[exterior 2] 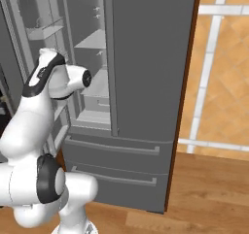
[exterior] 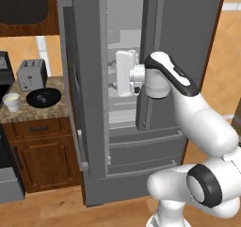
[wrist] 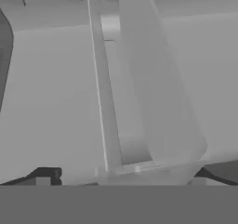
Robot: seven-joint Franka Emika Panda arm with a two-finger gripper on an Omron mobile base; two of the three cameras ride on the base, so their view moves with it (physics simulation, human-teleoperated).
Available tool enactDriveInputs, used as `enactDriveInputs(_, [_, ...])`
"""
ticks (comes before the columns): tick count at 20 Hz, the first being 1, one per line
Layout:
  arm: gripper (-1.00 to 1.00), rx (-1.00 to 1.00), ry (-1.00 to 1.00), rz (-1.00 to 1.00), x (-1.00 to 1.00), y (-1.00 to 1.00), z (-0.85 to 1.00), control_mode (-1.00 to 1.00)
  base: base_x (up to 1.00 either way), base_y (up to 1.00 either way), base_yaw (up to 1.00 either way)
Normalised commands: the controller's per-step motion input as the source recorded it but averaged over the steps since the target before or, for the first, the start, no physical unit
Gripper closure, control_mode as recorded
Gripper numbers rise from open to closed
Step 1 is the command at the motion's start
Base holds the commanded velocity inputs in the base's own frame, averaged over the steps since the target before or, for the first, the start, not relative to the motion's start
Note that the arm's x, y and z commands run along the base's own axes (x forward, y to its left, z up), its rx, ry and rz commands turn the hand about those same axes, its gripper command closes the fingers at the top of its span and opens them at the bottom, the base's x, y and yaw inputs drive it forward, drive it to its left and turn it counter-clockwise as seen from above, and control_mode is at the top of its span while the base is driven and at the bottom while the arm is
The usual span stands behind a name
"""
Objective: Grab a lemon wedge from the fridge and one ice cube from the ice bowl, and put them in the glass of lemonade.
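With its left door swung wide, the tall grey steel fridge (exterior: 94,127) stands open, and the white arm's pincer (wrist: 121,179) is in front of it, facing the pale grey shelves on the open door's inner side. Its two dark tips (wrist: 44,176) sit far apart, so the pincer is wide and holds nothing. Right in front of it, a long pale shelf wall (wrist: 104,102) runs away from it, with a see-through bin (wrist: 158,93) beside it. No yellow lemon wedge can be made out in there.

Well off to the pincer's left, out on the speckled brown counter (exterior: 56,109), sits the wide, shallow, round black ice bowl (exterior: 43,98). Just left of that stands the short cream-white glass of lemonade (exterior: 11,101), upright. Behind them is a silver toaster (exterior: 32,74).

The fridge's long handles (exterior 2: 111,68) run straight up and down. Below the pincer are two drawer fronts (exterior 2: 114,162). No writing can be read anywhere.
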Motion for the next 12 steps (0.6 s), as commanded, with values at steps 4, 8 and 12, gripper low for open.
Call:
enactDriveInputs(4, [-1.0, 0.13, 0.01, 0.06, -0.08, 0.75, -0.44, -1.0, 0.0, 0.0, 0.0])
enactDriveInputs(8, [-1.0, 0.02, 0.0, -0.01, -0.05, -0.32, 0.11, -1.0, 0.0, 0.0, 0.0])
enactDriveInputs(12, [-1.0, 0.04, 0.0, -0.19, -0.21, -1.0, 0.41, -1.0, 0.0, 0.0, 0.0])
